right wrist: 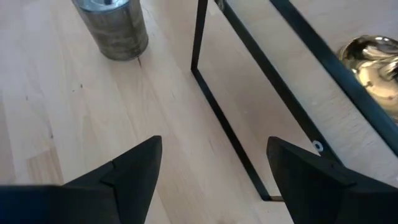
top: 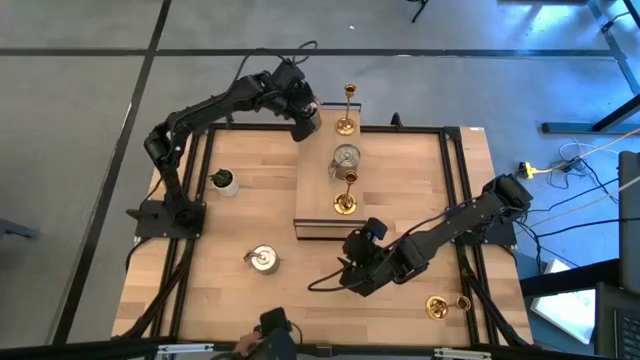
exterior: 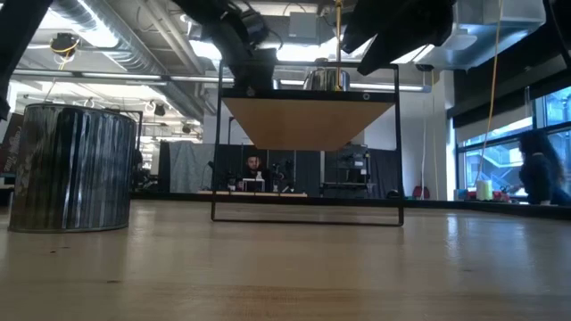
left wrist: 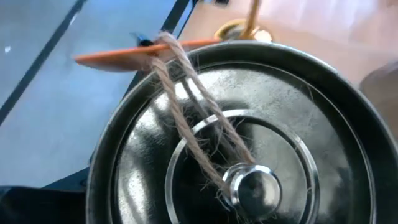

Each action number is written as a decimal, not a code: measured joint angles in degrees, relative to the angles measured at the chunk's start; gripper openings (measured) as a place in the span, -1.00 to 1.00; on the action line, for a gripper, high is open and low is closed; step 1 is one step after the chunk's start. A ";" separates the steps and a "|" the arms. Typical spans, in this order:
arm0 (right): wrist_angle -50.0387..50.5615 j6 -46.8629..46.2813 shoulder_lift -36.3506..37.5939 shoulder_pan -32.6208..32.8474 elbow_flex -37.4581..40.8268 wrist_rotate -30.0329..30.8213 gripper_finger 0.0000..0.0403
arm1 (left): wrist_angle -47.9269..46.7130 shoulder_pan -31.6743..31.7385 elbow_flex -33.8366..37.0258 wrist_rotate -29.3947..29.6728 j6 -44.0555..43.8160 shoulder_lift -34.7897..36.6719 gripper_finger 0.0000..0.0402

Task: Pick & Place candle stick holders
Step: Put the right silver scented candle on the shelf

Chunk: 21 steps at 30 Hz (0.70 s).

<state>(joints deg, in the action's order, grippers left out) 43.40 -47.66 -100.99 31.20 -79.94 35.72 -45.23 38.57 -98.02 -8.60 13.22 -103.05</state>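
Note:
My left gripper is above the table's far edge, shut on a squat silver candle stick holder that fills the left wrist view. A slim gold candlestick stands upright just right of it. On the raised wooden shelf stand another silver holder and a gold candlestick. A third silver holder stands on the table at the near left. A gold candlestick stands upright at the near right. My right gripper hangs open over the table beside the shelf's near edge, with nothing between its fingers. My left gripper carries the silver holder, but the holder itself hides the fingers and the place of contact. The holder is lifted clear, its top with the small knob facing the wrist camera. A loop of twine with an orange tag lies across that top.
The shelf's thin black frame runs close in front of my right gripper. A small white pot with a green plant stands at the table's left. Black rails line the table's sides. Bare wood lies between the shelf and the near edge.

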 joint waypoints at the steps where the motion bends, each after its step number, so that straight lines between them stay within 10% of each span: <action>1: -0.05 -0.24 0.00 -0.06 0.00 0.09 0.45 | -0.21 0.31 0.00 -0.29 0.05 -0.34 0.78; 21: -0.36 -2.32 0.00 -0.77 0.00 0.27 0.45 | 1.41 -0.71 -0.07 -1.68 4.95 -4.60 0.78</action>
<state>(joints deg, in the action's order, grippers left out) 43.05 -49.98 -100.99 30.44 -79.94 35.99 -43.81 37.87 -98.08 -10.28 18.18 -107.66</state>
